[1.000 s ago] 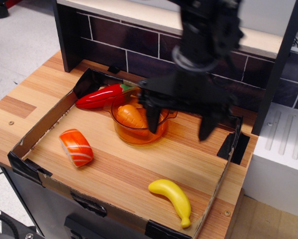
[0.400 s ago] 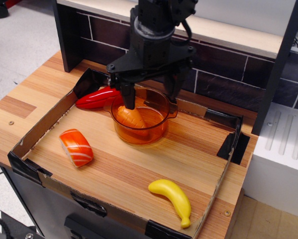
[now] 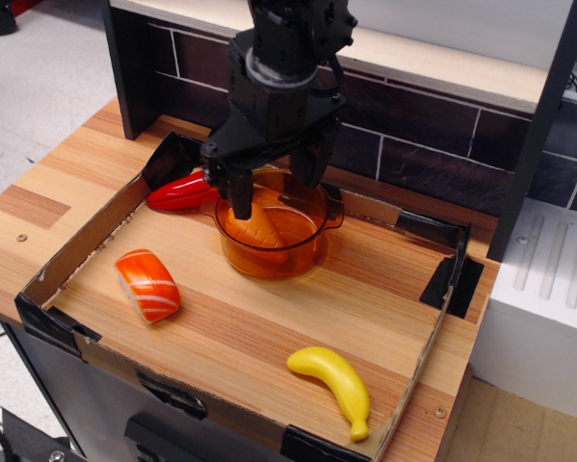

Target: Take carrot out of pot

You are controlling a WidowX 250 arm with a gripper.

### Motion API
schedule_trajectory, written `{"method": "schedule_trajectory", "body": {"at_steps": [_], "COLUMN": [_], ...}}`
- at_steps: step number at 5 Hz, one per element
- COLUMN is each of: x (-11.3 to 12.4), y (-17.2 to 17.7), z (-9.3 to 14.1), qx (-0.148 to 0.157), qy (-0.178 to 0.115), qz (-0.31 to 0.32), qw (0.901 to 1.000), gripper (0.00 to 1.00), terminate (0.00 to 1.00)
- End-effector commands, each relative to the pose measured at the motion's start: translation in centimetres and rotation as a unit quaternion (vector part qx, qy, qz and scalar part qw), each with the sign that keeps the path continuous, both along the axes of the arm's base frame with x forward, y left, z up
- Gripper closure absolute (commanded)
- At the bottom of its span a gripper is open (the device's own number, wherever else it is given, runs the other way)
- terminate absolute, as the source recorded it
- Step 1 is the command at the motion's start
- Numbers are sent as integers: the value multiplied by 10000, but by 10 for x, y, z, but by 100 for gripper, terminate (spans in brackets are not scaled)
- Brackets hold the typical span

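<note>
I had swung the gripper (image 3: 272, 183) left and down over the pot (image 3: 298, 258). Its fingers stood apart (nothing held), straddling the carrot (image 3: 259, 228), so closing looked next

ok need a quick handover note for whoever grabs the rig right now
Gripper: open, jaws spread over the pot, one finger dipping inside by the carrot; nothing gripped.
Carrot: in the pot, lying on its bottom.
Pot: standing at the back of the cardboard tray.
Done: gripper lined up over the pot.
Left: close on the carrot, lift it out, set it down.
</note>
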State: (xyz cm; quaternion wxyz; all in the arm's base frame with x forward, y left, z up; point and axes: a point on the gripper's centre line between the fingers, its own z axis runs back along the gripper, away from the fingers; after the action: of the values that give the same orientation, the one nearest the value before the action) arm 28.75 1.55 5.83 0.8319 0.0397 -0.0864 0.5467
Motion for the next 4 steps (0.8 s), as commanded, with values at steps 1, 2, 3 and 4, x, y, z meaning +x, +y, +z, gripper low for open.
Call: {"method": "schedule_trajectory", "body": {"at_steps": [1, 2, 3, 4], "x": [5, 7, 8, 9], "y": [2, 2, 1, 0], "z": [-10, -20, -26, -30], "qx": [-16, 53, 99, 154], "qy": [-298, -213, -176, -111], "qz": [473, 558, 613, 647], "qw": [9984, 9982, 9979, 9977], "gripper": [0, 0, 0, 0], "terminate": [0, 0, 0, 0]}}
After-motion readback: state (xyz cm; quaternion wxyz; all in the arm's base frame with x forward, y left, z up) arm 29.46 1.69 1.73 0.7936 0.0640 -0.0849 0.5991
